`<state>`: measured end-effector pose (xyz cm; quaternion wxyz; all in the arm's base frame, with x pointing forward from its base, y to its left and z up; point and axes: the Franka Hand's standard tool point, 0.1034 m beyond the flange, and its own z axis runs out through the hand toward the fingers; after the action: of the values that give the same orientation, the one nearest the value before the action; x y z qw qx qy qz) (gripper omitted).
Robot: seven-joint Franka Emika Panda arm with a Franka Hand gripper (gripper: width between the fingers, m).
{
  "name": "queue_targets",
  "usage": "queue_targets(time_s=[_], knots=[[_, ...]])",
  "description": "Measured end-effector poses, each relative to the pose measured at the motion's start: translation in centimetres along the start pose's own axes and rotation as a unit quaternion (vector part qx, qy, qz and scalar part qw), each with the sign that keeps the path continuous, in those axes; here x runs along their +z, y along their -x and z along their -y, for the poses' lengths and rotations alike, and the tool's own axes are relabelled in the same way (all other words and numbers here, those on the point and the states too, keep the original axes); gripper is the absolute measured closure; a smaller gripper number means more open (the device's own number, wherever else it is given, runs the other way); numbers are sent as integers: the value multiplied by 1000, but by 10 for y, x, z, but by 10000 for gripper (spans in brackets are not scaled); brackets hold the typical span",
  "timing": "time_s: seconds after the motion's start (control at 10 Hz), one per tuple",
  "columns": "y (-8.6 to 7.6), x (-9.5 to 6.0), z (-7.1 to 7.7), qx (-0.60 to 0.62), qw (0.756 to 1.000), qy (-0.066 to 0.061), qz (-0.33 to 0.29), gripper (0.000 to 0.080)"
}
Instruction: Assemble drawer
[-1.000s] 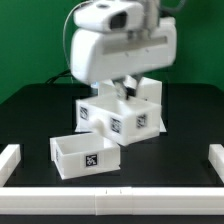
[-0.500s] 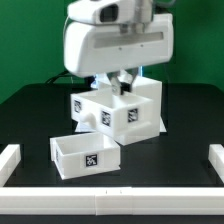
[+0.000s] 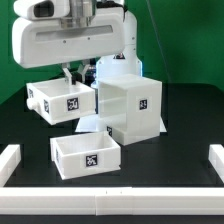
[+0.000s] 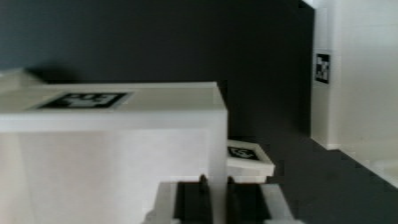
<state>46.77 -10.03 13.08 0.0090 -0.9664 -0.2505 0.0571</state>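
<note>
White drawer box (image 3: 62, 103) hangs lifted, its wall pinched by the narrowed hand (image 4: 214, 205).

I count two open drawers, the raised drawer (image 3: 62, 101) and the lower drawer (image 3: 85, 157), plus one tall cabinet (image 3: 132, 105) and three low white blocks: one block (image 3: 9, 163) at the exterior view's left, another block (image 3: 215, 162) at its right, a long one across the front.

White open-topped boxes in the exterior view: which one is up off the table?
The white open-topped box at the exterior view's left, hanging under the arm; its twin sits on the black table.
</note>
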Motion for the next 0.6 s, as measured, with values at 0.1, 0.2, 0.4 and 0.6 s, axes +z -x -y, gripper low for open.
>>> queue_targets(time_s=[0.1,0.2,0.4,0.6], knots=[[-1,0,1,-10,1000,0,0,762],[0,0,0,-11,1000,0,0,762],[18,11,-10,-22,1000,-12,0,762],[53,32,-21,-33,999,-15,-5,762]])
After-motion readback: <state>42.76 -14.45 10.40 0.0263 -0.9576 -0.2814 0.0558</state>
